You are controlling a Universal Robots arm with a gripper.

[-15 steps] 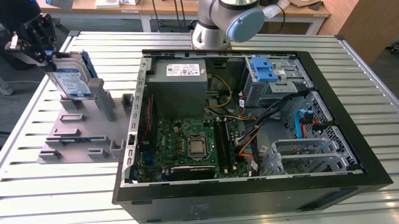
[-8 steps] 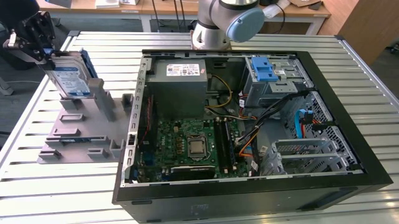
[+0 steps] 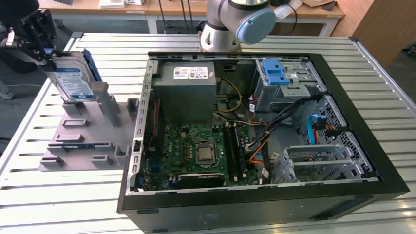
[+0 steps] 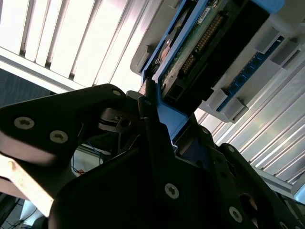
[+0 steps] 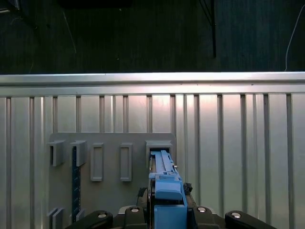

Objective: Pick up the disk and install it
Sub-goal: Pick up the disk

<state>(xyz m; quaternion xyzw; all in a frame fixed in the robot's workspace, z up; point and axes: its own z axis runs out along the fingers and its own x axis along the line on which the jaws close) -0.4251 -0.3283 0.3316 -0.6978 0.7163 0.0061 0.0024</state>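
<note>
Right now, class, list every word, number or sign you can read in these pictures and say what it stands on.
Blue-and-white label on the disk: print, too small to read.
White sticker on the power supply: print, too small to read.
Nothing can be quoted as it reads.
</note>
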